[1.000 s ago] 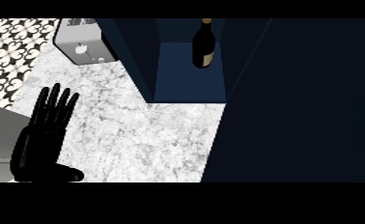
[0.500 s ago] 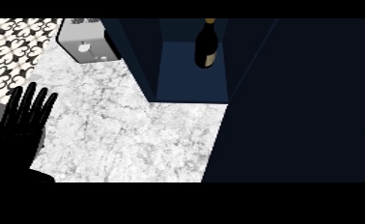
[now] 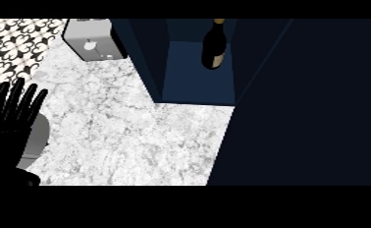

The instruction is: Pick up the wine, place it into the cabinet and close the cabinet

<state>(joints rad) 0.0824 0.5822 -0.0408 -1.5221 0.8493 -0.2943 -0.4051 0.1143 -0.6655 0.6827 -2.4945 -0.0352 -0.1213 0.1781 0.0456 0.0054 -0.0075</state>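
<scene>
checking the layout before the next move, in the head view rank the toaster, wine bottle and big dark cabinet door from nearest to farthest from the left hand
From the left hand, open at the view's left edge:
1. Toaster, on the counter up and slightly right of the hand.
2. Wine bottle, standing inside the open cabinet, top centre.
3. Cabinet door, filling the right side.
The last two are close to call.

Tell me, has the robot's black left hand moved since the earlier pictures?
Yes. The black left hand has drifted left toward the view's edge, away from the grey metal toaster, which has stayed put on the white marble counter.
</scene>
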